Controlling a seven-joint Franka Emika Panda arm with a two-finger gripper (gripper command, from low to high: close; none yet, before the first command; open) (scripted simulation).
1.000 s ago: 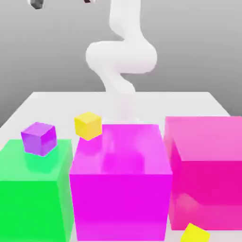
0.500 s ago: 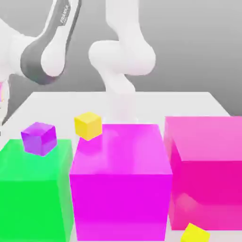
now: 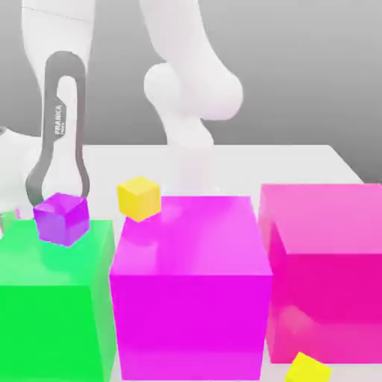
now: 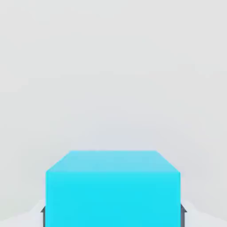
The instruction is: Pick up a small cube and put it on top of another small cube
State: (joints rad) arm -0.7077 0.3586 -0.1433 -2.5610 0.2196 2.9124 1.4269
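The small cube (image 4: 113, 188), bright sky-blue, rests on the white table in the hand view, right up against the hand. My gripper (image 4: 113, 213) is shut on the small cube, with a dark fingertip (image 4: 43, 212) touching each of its two sides. In the exterior view my arm (image 3: 60, 127) reaches down at the left, behind the big green block. A purple small cube (image 3: 62, 218) sits on top of that green block. One yellow small cube (image 3: 139, 198) lies on top of the magenta block, and another yellow small cube (image 3: 308, 368) lies at the front right.
Three big blocks stand in a row in front: a green block (image 3: 52, 306), a magenta block (image 3: 190, 298) and a pink block (image 3: 328, 276). The white table (image 3: 283, 164) stretches behind them, with the arm's base (image 3: 190, 160) at the back middle.
The arm has swung down from above to the exterior view's left, behind the green block. The gripper has gone from open to shut around the sky-blue cube. The other cubes have not moved.
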